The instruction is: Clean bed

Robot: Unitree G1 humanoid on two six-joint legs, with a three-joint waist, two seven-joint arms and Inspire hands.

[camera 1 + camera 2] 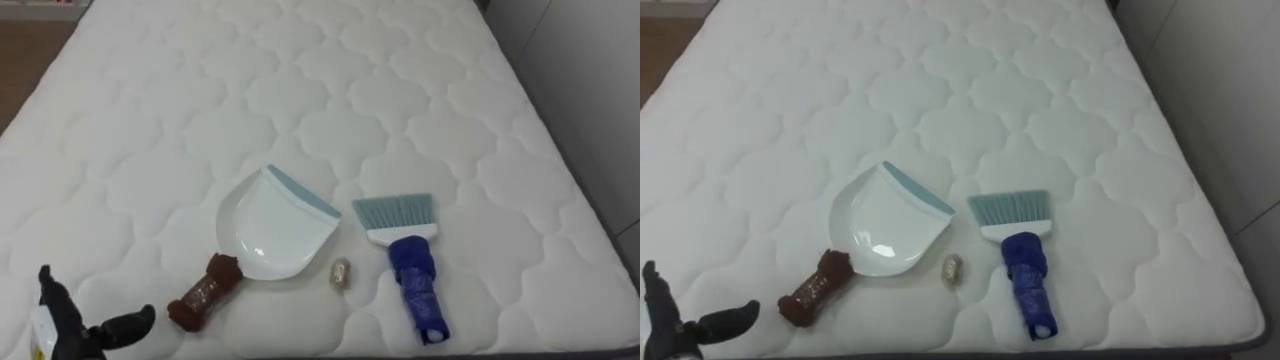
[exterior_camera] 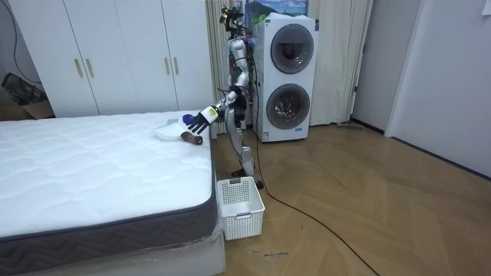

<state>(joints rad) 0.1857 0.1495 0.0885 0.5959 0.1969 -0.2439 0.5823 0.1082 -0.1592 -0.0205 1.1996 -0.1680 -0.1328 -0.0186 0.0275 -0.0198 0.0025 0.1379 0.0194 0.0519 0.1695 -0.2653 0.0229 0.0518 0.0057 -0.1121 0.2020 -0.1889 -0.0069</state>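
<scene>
A white dustpan with a brown handle lies on the white quilted mattress near its front edge. To its right lies a hand brush with pale blue bristles and a blue handle. A small crumpled beige scrap sits between them. My left hand hovers at the lower left, short of the dustpan's handle, open with thumb spread and holding nothing. In the room view I stand at the bed's end with the left hand reaching over the mattress beside the dustpan.
The bed's right edge drops to the floor beside a pale wall. A white laundry basket stands on the wooden floor at the bed's corner. Stacked washing machines are behind me, and white wardrobes stand beyond the bed.
</scene>
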